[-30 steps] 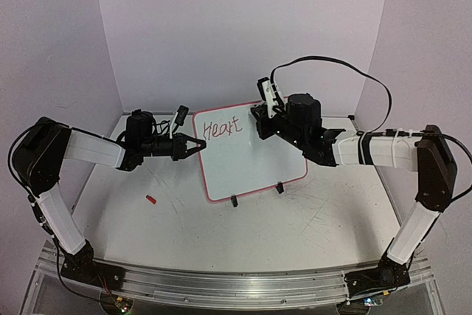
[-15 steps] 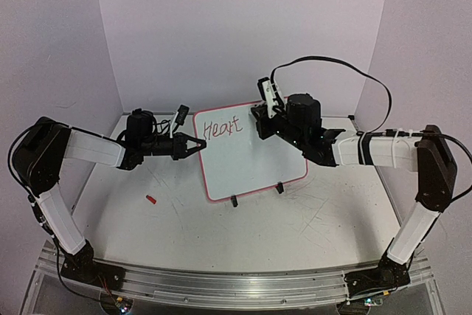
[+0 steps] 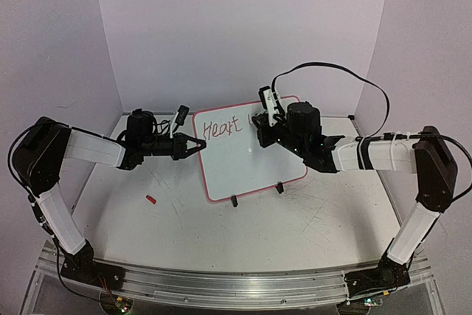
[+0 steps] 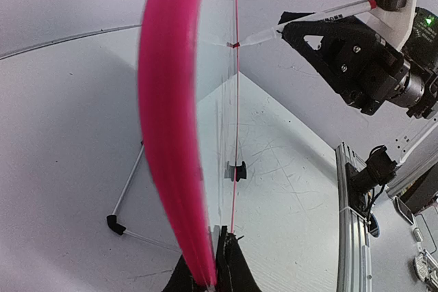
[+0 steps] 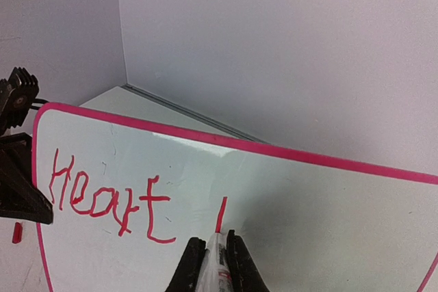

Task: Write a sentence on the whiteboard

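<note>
The whiteboard (image 3: 251,160), white with a pink-red rim (image 4: 171,121), stands tilted on the table. "Heart" (image 5: 102,196) is written on it in red. A short red stroke (image 5: 220,215) stands to the right of that word. My left gripper (image 3: 200,143) is shut on the board's left edge, and its jaws pinch the rim in the left wrist view (image 4: 217,264). My right gripper (image 3: 259,126) is shut on a white marker (image 5: 217,268) with a red tip. The tip touches the board at the foot of the stroke, seen in the left wrist view as the marker (image 4: 308,18) meets the surface.
A small red cap (image 3: 150,199) lies on the table left of the board. Two black clip feet (image 3: 234,201) (image 3: 279,188) hold the board's lower edge. A wire stand (image 4: 126,189) props it from behind. White walls close in the back and sides.
My right gripper shifted slightly down the board with the marker, and a short red stroke now stands after "Heart". The left arm and the board have not moved.
</note>
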Controlling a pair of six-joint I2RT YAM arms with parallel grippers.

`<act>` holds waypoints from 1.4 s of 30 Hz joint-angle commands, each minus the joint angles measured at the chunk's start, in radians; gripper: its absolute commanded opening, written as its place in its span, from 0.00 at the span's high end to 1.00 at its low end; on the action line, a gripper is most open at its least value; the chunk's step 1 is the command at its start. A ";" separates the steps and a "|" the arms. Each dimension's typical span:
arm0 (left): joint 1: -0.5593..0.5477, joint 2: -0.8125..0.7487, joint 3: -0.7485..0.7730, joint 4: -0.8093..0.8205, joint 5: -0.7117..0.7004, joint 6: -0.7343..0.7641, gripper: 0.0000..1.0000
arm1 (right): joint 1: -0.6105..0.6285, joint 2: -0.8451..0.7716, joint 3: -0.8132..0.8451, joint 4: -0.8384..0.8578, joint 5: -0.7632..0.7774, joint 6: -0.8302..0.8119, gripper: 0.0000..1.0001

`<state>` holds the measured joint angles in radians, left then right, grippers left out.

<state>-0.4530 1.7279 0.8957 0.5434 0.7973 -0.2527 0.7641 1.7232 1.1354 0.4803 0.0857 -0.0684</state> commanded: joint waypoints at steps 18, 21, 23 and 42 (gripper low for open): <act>0.011 0.001 0.020 -0.045 -0.159 0.150 1.00 | 0.009 -0.022 -0.016 0.025 0.065 0.025 1.00; 0.011 0.003 0.020 -0.045 -0.157 0.150 1.00 | 0.009 -0.012 0.001 0.037 0.063 0.023 1.00; 0.010 0.002 0.020 -0.045 -0.156 0.151 1.00 | 0.009 -0.004 0.012 0.040 0.070 0.022 1.00; 0.011 0.001 0.017 -0.047 -0.158 0.156 1.00 | 0.009 -0.019 0.008 0.027 0.153 0.027 1.00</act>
<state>-0.4530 1.7279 0.8970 0.5407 0.7982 -0.2436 0.7753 1.7199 1.1389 0.4931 0.2024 -0.0511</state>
